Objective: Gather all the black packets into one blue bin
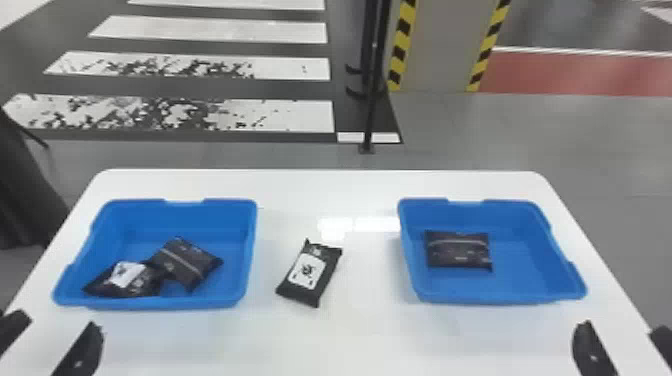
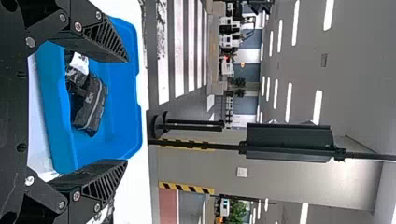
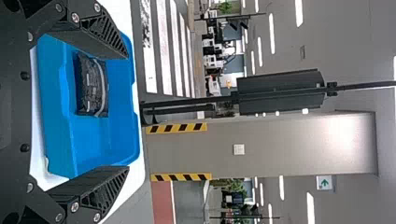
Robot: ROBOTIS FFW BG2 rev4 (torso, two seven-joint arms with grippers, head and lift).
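Observation:
Two black packets lie in the left blue bin, one partly over the other. A third black packet with a white label rests on the table between the bins. One more packet lies flat in the right blue bin. My left gripper stands open at the near left, short of the left bin; in the left wrist view the left gripper has nothing between its fingertips. My right gripper, at the near right, and the right gripper in its wrist view are likewise open and hold nothing.
Both bins stand on a white table, one left and one right. Beyond its far edge are a black pole on the floor and a pillar with yellow-black stripes. Something dark stands off the table's left side.

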